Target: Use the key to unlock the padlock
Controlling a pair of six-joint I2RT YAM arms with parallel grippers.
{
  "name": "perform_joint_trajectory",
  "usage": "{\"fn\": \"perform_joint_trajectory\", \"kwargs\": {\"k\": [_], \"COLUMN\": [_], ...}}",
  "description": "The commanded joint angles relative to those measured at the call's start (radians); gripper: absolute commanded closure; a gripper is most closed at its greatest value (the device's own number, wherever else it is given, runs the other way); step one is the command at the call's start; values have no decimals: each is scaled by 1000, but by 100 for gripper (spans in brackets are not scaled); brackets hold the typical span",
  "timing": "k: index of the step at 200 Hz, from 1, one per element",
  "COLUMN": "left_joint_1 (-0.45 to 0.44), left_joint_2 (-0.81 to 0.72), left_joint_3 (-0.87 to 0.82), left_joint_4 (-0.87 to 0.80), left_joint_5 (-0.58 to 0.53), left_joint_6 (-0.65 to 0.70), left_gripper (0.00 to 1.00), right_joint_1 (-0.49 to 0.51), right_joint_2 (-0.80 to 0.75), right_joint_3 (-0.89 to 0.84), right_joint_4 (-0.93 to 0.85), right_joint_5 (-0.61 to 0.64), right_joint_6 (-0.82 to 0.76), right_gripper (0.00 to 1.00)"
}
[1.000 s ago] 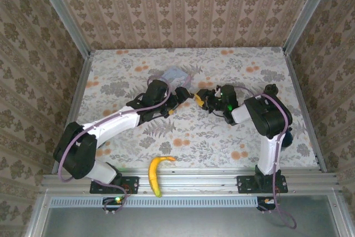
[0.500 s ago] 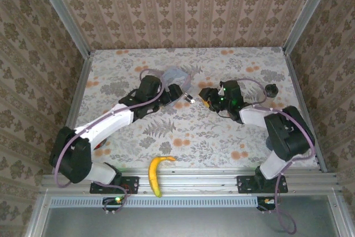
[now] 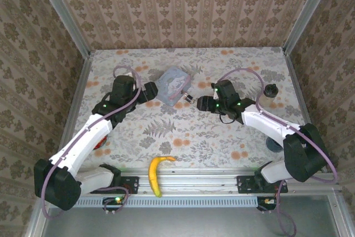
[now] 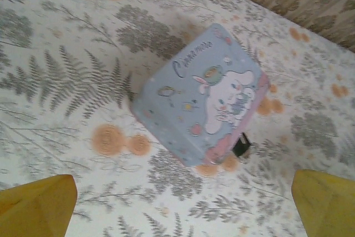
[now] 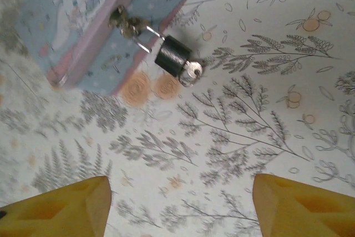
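The small black padlock (image 5: 172,56) lies on the floral table, its shackle hooked through the clasp of a pale blue cartoon tin (image 5: 105,20). The silver key (image 5: 191,72) sticks out of the lock's lower end. From above, the padlock (image 3: 188,97) sits at the tin's (image 3: 173,86) right corner. My right gripper (image 3: 203,102) stands just right of it, open and holding nothing; its yellow fingertips (image 5: 61,209) are wide apart over bare table. My left gripper (image 3: 148,94) is left of the tin, open and empty. The left wrist view has the padlock (image 4: 241,147) behind the tin (image 4: 202,95).
A banana (image 3: 158,173) lies near the front rail between the arm bases. A dark knobbed jar (image 3: 270,91) stands at the right, behind the right arm. Wallpapered walls close the table in on three sides.
Both grippers have drawn back from the middle, the left far to the left, the right slightly right. The right gripper's fingers have spread, and the padlock now lies hooked to the tin.
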Motion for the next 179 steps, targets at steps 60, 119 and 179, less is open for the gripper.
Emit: {"fn": "perform_joint_trajectory", "kwargs": {"k": [60, 119, 179], "left_joint_1": [51, 52, 51], "left_joint_2": [189, 281, 349], "left_joint_3": [106, 123, 134], "left_joint_4": [-109, -66, -14], "left_joint_5": [26, 38, 77], "left_joint_6": [243, 231, 211], "left_gripper": [0, 0, 0], "right_joint_1": [83, 83, 80], "right_joint_2": [110, 214, 320], "right_joint_3": [174, 240, 336], "right_joint_4": [-140, -145, -130], "right_joint_5": [190, 139, 81], "right_joint_6": [-254, -358, -529], "right_gripper": [0, 0, 4]}}
